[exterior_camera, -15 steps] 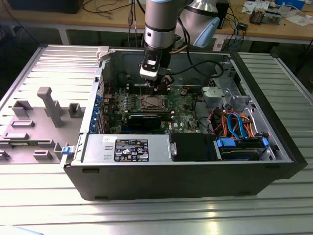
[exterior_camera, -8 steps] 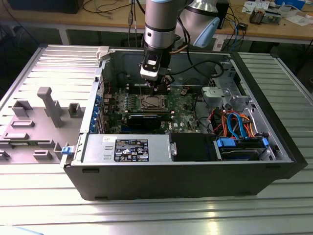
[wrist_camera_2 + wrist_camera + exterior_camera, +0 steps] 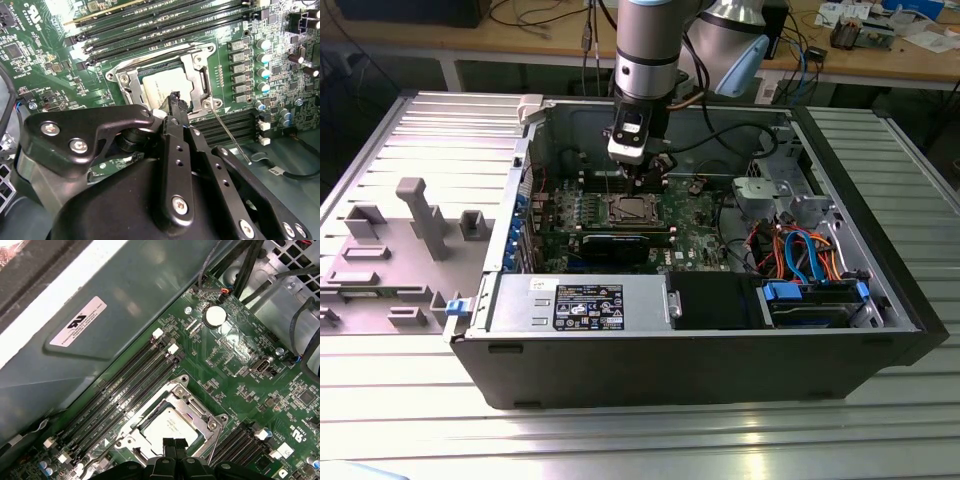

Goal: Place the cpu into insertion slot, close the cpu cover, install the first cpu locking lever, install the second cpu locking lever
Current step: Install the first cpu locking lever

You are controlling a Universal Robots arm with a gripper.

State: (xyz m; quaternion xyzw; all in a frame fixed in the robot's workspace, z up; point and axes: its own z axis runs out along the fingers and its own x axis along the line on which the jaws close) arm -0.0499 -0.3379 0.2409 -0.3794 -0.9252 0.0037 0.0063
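Observation:
The cpu (image 3: 159, 89) (image 3: 167, 426) lies flat in the insertion slot (image 3: 630, 210), its silvery top showing through the window of the cpu cover (image 3: 198, 64) (image 3: 209, 423), which lies down over it. My gripper (image 3: 173, 444) (image 3: 176, 102) (image 3: 641, 178) hangs just above the cpu's edge, its black fingertips (image 3: 167, 442) pressed together with nothing between them. One thin metal locking lever (image 3: 231, 136) sticks out at an angle from the socket's corner, away from the board. The socket's contact field is hidden under the cpu.
Long memory slots (image 3: 125, 390) (image 3: 165, 20) flank the socket. A black graphics card (image 3: 620, 243), the power supply box (image 3: 580, 303) and a drive bay with orange and blue cables (image 3: 800, 255) fill the case. The case wall (image 3: 100, 340) stands close. Grey fixtures (image 3: 420, 215) sit outside.

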